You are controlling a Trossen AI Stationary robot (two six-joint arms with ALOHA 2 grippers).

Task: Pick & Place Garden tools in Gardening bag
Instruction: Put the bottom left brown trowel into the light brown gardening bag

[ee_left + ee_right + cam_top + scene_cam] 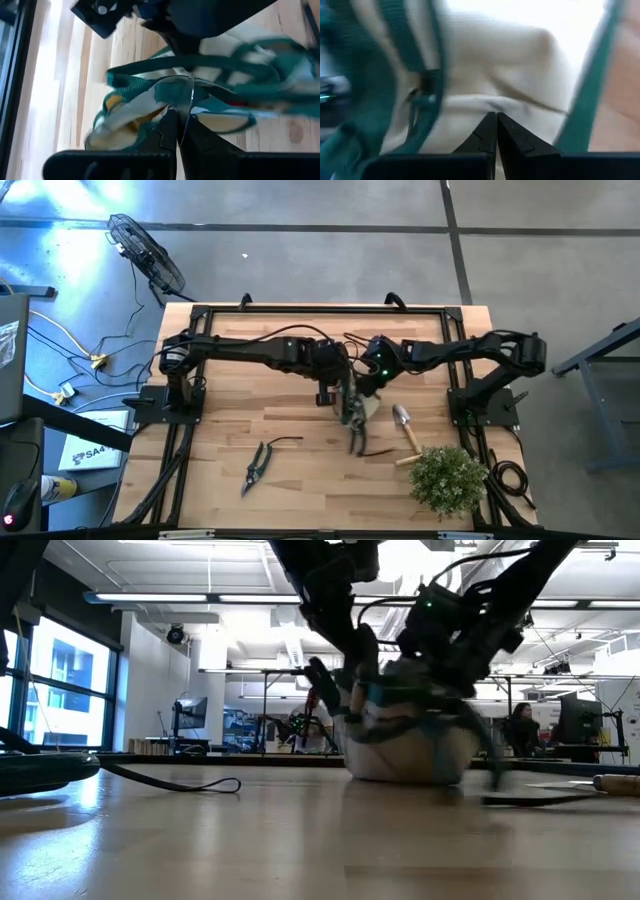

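The gardening bag [408, 752] sits mid-bench, a soft rounded pouch of pale tan fabric with dark green webbing trim and floppy loop handles, and it's pretty blurred in most views so the rim is hard to read. From the left wrist view you get a peek inside: something yellowish and a sliver of red, can't say what either is. Both arms meet right over it. The left gripper [178, 131] has its jaws pressed together right at a green strap on the bag's rim, looks like it's holding a metal blade there but the blur makes that iffy. The right gripper [496, 131] also has its jaws together, nose right up against the bag's pale cloth side; can't tell if any fabric is caught. Just below the bag in the overhead shot there's a dark tool half under it, probably shears, too smeared to call. A trowel [404, 427] with metal blade and pale wooden handle lies just right of the bag, near the bushy green plant [448, 478] at the bench corner. Dark pruning shears [256, 468] lie well off to the left on the light wood bench [215, 430], with a thin dark loop beside them.
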